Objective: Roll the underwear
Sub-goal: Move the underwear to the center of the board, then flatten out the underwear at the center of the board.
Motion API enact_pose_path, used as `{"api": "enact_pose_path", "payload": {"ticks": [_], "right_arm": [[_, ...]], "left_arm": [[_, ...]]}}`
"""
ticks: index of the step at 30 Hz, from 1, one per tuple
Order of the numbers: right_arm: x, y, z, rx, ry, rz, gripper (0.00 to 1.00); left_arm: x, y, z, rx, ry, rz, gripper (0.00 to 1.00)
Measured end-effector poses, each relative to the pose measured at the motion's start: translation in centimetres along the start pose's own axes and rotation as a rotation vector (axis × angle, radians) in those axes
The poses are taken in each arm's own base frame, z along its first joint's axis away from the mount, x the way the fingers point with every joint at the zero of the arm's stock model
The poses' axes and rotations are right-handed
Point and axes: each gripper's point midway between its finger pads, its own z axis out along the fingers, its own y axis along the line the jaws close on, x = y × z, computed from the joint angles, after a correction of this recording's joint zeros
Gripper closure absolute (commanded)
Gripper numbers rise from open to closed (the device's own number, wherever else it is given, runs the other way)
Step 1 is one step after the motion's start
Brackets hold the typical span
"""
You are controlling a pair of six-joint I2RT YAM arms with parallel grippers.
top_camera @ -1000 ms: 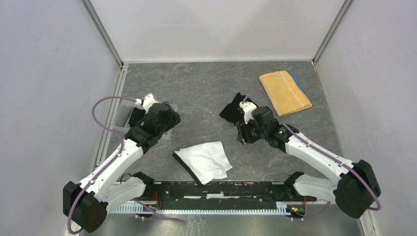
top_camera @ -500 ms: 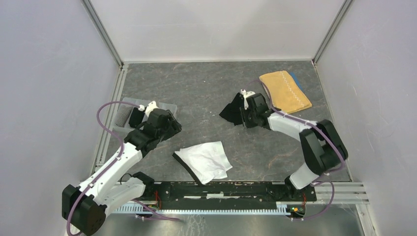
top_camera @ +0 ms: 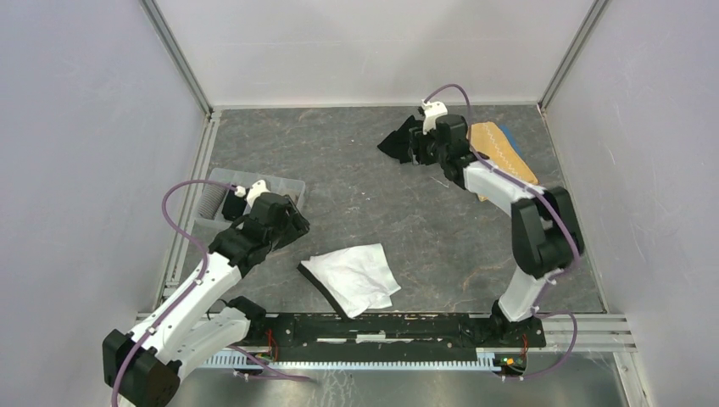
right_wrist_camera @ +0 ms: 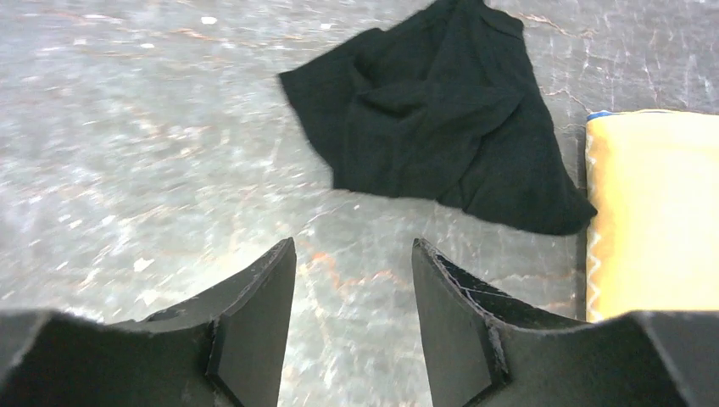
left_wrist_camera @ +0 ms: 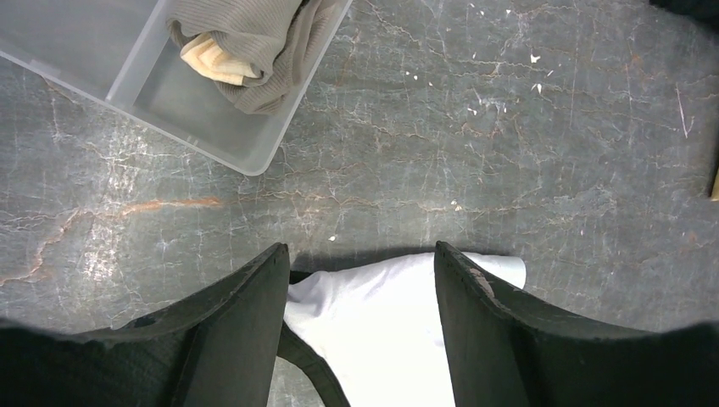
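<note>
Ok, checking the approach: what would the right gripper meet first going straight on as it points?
Probably the crumpled black cloth garment, though how steeply the right gripper tilts is unclear; the grey marbled table may come first.

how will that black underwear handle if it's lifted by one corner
Likely floppy: the black underwear lies crumpled in soft folds, so it should drape. Probably light, since the cloth looks thin. Pushed, it may bunch rather than slide.

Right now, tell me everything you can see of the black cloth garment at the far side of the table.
The small black cloth garment looks soft and matte, crumpled into folds, not rolled. It lies on the grey marbled table, one corner reaching the mustard-yellow towel. The right tool hovers open just short of it.
</note>
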Motion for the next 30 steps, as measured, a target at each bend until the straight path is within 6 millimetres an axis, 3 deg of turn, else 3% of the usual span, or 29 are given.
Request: {"api": "enact_pose_path", "payload": {"ticks": [5,7,9,11,13,15,16,24,27,30], "right_arm": [[-1.7,3.5,-6.1,-0.124,-0.079,0.014,0.41],[-0.9,5.6,-8.2,-0.178,-0.069,0.007,0.41],[1.2,8.8,-9.8,-0.251,-0.020,-0.024,0.41],[4.7,12.8,-11.3,-0.341,0.043,-0.071,0.40],[10.0,16.4,-13.6,-0.438,0.137,-0.132,0.40],[14.3,18.6,-16.1,-0.508,0.205,-0.204,0.39],[17.5,19.0,-17.7,-0.530,0.253,-0.269,0.39],[19.9,26.1,-26.2,-0.792,0.009,-0.642,0.31],[21.1,28.4,-28.4,-0.871,-0.079,-0.815,0.31],[22.3,29.8,-29.3,-0.907,-0.142,-0.961,0.31]], "left_arm": [[0.3,0.0,0.2,-0.004,0.014,0.003,0.30],[0.6,0.0,0.5,-0.010,0.030,0.008,0.30],[0.9,0.2,0.8,-0.021,0.045,0.013,0.30],[1.1,0.3,1.0,-0.030,0.053,0.016,0.30],[1.2,0.3,1.1,-0.035,0.056,0.017,0.30],[1.2,0.3,1.2,-0.035,0.056,0.017,0.30],[1.2,0.3,1.2,-0.034,0.055,0.017,0.29],[1.4,0.5,1.6,-0.054,0.065,0.023,0.29],[1.4,0.6,1.6,-0.056,0.065,0.023,0.29],[1.4,0.6,1.6,-0.058,0.063,0.024,0.29]]}}
